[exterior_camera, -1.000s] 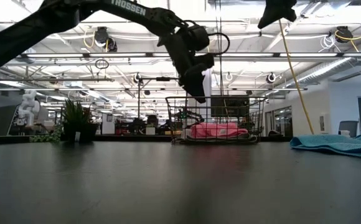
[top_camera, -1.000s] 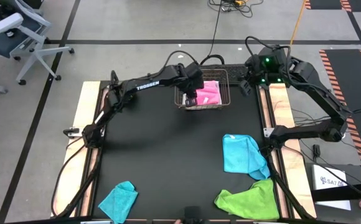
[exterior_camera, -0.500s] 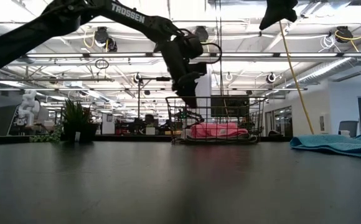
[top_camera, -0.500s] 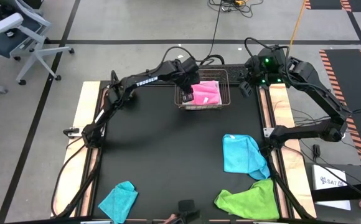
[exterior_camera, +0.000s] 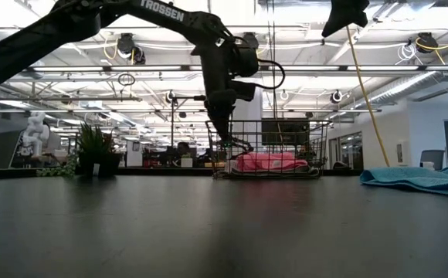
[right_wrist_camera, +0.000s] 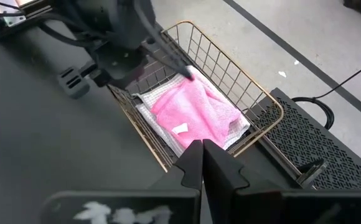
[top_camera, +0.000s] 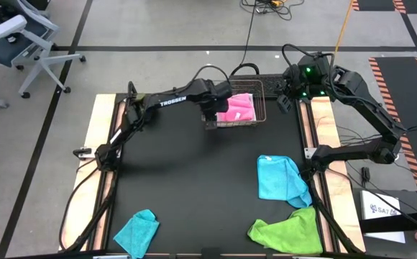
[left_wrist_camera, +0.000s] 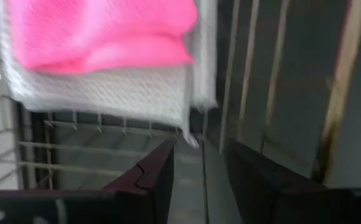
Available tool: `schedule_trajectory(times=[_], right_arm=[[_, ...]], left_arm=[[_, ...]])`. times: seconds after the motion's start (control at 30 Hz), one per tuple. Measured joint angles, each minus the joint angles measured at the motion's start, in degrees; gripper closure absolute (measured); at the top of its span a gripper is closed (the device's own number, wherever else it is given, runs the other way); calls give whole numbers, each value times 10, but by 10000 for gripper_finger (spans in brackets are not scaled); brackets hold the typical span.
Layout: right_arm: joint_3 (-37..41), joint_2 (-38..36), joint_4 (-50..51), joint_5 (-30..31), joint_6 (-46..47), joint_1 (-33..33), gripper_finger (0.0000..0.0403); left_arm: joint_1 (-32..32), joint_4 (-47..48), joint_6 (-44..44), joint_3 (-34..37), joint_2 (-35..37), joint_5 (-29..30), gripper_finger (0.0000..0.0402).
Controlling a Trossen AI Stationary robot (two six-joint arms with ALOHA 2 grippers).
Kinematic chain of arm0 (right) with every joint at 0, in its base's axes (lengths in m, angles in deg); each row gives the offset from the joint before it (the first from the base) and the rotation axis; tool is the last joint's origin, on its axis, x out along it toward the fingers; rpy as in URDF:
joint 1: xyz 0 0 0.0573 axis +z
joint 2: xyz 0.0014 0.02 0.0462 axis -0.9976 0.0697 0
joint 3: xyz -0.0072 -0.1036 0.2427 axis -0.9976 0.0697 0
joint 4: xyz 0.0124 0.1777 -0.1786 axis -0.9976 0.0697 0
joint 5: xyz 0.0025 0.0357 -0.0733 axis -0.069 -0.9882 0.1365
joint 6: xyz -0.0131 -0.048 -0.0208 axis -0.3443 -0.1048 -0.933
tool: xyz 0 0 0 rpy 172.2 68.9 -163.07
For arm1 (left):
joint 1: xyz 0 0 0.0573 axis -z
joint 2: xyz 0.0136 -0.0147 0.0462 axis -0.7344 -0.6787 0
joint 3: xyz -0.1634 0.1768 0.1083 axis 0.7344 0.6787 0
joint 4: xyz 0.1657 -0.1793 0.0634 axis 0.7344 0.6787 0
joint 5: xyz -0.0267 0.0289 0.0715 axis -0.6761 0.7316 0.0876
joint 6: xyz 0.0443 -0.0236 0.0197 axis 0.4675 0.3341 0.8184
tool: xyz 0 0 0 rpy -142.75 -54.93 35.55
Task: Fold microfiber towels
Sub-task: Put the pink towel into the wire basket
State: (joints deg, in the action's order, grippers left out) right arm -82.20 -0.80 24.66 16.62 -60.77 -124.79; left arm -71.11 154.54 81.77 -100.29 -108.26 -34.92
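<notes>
The hot pink towel (top_camera: 239, 106) lies folded on the white towel (left_wrist_camera: 106, 93) inside the wire basket (top_camera: 260, 115) at the table's far edge. My left gripper (left_wrist_camera: 199, 177) is open and points down over the basket's left end (exterior_camera: 225, 140), beside the white towel's edge. My right gripper (right_wrist_camera: 202, 155) is shut and empty, held high to the right of the basket. The sky blue towel (top_camera: 280, 178) lies crumpled at the right. The lime green towel (top_camera: 289, 232) and the teal towel (top_camera: 136, 232) lie crumpled at the near edge.
A small green plant (exterior_camera: 94, 150) stands at the far left. The black mat (top_camera: 194, 180) between the basket and the near towels is bare. Wooden strips run along both sides of the table.
My left gripper has gone down and toward the table's left, from above the pink towel to the basket's left end. The pink towel stays lying in the basket.
</notes>
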Motion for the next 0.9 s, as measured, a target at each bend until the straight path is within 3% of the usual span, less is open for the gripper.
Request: schedule_trajectory(times=[0.2,0.63,0.9], right_arm=[[0,0,0,0,0,0,401],[0,0,0,0,2,0,401],[0,0,0,0,2,0,401]], left_arm=[[18,88,-26,0,0,12,257],[63,166,-54,0,3,31,257],[75,148,-52,-36,4,70,257]])
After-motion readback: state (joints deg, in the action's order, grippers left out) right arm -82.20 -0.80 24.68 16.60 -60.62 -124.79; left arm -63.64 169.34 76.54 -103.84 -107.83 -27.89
